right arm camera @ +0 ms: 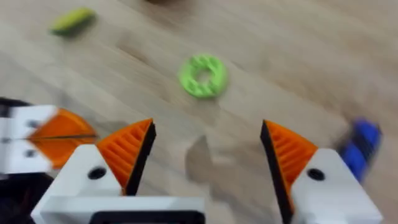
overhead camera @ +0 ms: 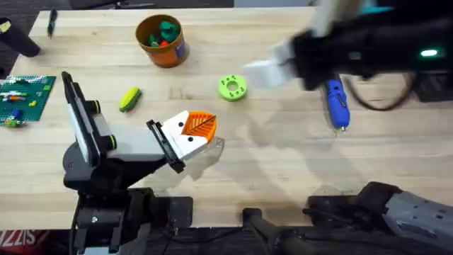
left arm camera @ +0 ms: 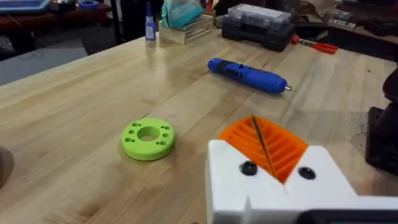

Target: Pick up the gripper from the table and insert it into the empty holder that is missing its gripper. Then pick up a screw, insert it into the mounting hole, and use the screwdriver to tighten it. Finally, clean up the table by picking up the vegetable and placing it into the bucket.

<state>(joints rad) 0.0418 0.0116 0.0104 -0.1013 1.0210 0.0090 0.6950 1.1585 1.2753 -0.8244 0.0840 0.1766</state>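
Note:
My left gripper rests low over the table's middle, shut, its two orange ribbed pads pressed together with nothing between them. Each white holder block shows a small dark mounting hole. My right gripper hangs high and blurred, open and holding nothing. The blue screwdriver lies to the right. The yellow-green vegetable lies left of centre. The orange bucket stands at the back. The loose gripper and the screw are out of view.
A lime-green disc with holes lies between the two grippers. Green and red toys sit in the bucket. A green brick plate lies at the left edge. Cases and tools stand beyond the table's far side.

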